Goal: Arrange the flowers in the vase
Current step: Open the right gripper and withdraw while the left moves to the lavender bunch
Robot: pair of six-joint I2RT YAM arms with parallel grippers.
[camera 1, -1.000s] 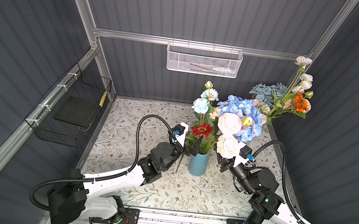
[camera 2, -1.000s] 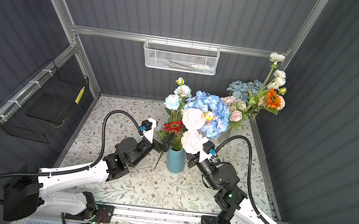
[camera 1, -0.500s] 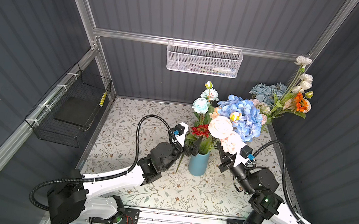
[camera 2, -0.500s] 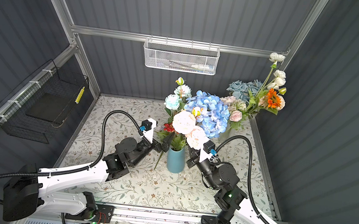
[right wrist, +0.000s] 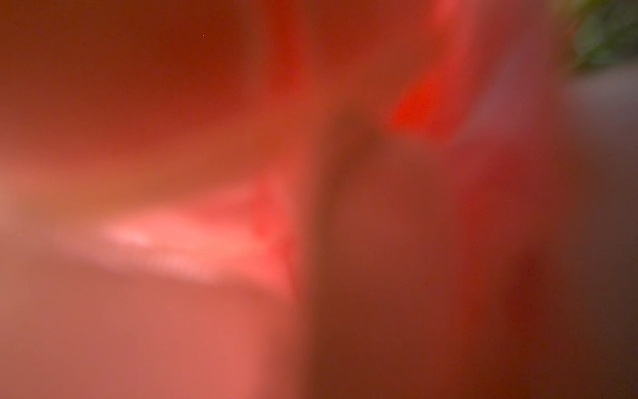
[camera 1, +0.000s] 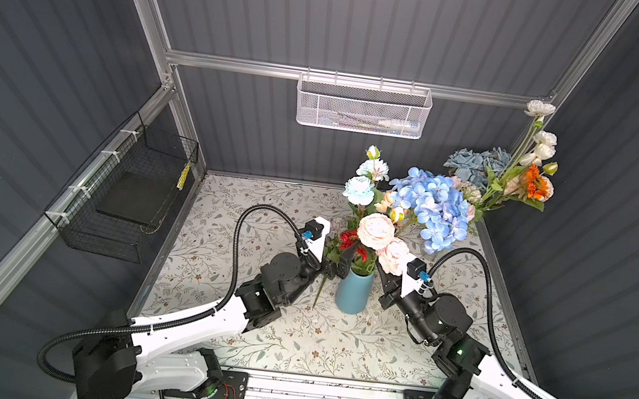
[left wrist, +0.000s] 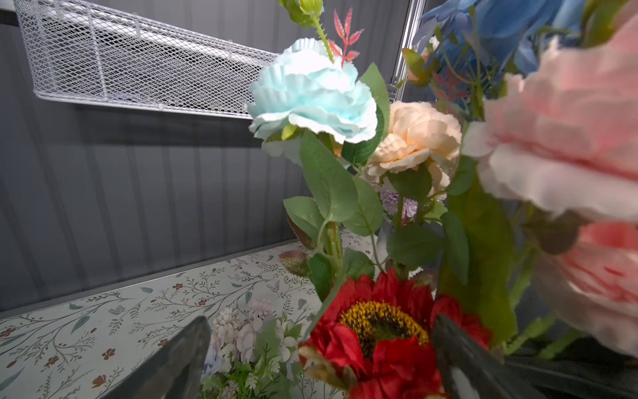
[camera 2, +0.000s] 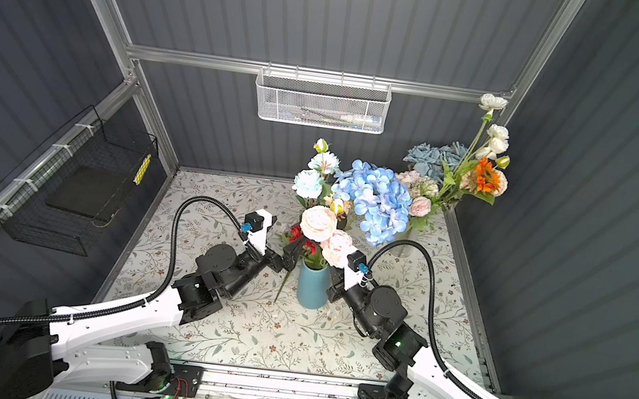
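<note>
Left claw [camera 1: 339,259] gapes wide at the red flower [camera 1: 354,243] beside the vase [camera 1: 353,295], while right claw [camera 1: 382,274] sits open opposite, under pink blossoms [camera 1: 376,230].

the vase [camera 1: 353,295] at mid-frame is showing plain teal blue. among the flowers [camera 1: 430,206], the hydrangea head is glowing sky blue, the pink blossoms [camera 1: 376,230] are showing pale blush, and the red bloom [left wrist: 376,349] is showing a yellow-brown centre. the worktop [camera 1: 223,217] is wearing cream with grey-green sprigs and small rust florets. the mesh basket [camera 1: 363,108], upper centre, is looking white; the wire basket [camera 1: 130,192], at left, is looking black.
</note>
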